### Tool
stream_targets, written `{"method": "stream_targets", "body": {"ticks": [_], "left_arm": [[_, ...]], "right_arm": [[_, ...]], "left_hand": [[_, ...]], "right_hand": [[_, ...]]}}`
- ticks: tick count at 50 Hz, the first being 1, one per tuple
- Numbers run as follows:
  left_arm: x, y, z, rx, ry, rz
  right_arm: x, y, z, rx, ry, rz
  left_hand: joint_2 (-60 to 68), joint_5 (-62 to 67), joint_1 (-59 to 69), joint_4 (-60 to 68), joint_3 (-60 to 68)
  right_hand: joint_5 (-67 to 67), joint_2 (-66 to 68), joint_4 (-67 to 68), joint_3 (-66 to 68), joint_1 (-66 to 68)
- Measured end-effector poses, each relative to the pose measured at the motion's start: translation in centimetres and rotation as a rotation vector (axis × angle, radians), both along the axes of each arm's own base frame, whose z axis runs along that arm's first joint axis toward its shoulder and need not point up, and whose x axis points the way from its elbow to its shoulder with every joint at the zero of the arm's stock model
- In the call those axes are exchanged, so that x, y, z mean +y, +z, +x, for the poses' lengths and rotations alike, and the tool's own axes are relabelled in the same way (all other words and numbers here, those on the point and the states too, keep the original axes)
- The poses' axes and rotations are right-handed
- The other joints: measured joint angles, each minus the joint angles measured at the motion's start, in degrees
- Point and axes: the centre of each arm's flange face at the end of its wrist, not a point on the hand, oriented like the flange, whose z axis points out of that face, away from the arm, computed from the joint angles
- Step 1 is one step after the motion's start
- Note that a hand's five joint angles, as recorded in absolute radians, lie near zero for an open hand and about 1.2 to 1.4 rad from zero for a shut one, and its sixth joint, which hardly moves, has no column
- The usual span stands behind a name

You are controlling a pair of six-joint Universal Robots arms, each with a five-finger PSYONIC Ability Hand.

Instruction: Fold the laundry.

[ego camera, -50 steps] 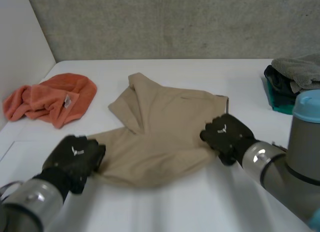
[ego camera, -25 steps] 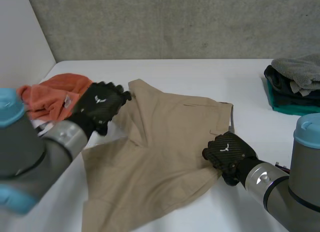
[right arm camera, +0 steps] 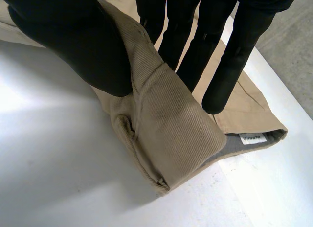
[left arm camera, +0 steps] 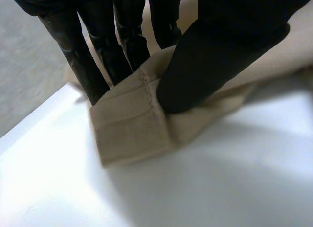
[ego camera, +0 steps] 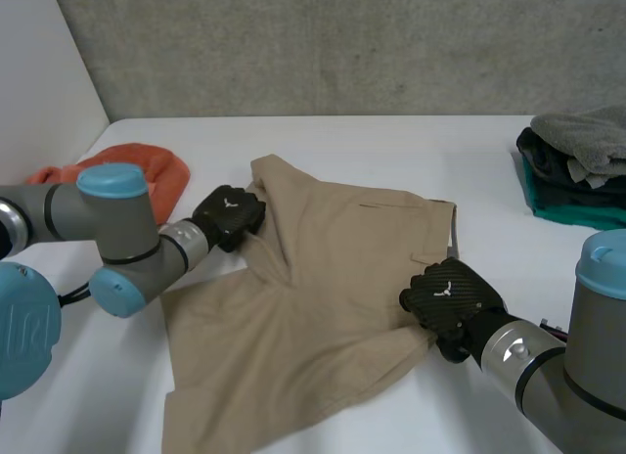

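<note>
I see my left hand (ego camera: 230,215) pinching a hemmed corner of the beige twill garment (ego camera: 313,278) between thumb and fingers, at its far left edge. My right hand (ego camera: 450,299) is clamped on the thick right edge. The garment lies spread across the middle of the white table (ego camera: 391,141), with a crumpled orange towel (ego camera: 166,175) just beyond my left arm.

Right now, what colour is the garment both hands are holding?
The garment is plain khaki tan, no pattern; the head view shows it best.
</note>
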Motion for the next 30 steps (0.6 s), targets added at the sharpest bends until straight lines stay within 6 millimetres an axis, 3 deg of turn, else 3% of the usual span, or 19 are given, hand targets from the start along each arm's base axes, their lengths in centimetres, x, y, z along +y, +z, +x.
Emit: {"method": "stream_targets", "body": {"ticks": [5, 11, 26, 29, 30], "left_arm": [[-0.4, -0.3, 1.0, -0.097, 0.128, -0.057], [-0.3, 0.8, 2.0, -0.158, 0.250, -0.129], [1.5, 1.2, 2.5, -0.206, 0.343, -0.129], [1.5, 1.3, 2.7, -0.212, 0.362, -0.129], [1.5, 1.3, 2.7, -0.211, 0.364, -0.129]], "right_arm": [[0.0, 0.0, 0.0, -0.001, 0.000, -0.001], [0.0, -0.1, 0.1, 0.001, 0.002, 0.002], [-0.1, -0.6, 0.1, 0.000, -0.009, 0.029], [-0.3, -0.5, 0.1, -0.021, -0.027, 0.038], [-0.3, -0.5, 0.1, -0.025, -0.030, 0.040]], "left_hand": [[4.7, 4.1, 2.4, 5.1, 4.9], [4.7, 4.1, 2.4, 5.1, 4.9], [4.7, 4.1, 2.4, 5.1, 4.9], [-1.4, -0.4, -3.6, -1.1, -0.5], [-11.6, -9.1, -13.3, -10.1, -9.3]], "right_hand": [[0.0, 0.0, 0.0, 0.0, 0.0], [0.0, 0.0, 0.0, 0.0, 0.0], [0.0, 0.0, 0.0, 0.0, 0.0], [0.0, 0.0, 0.0, 0.0, 0.0], [0.0, 0.0, 0.0, 0.0, 0.0]]}}
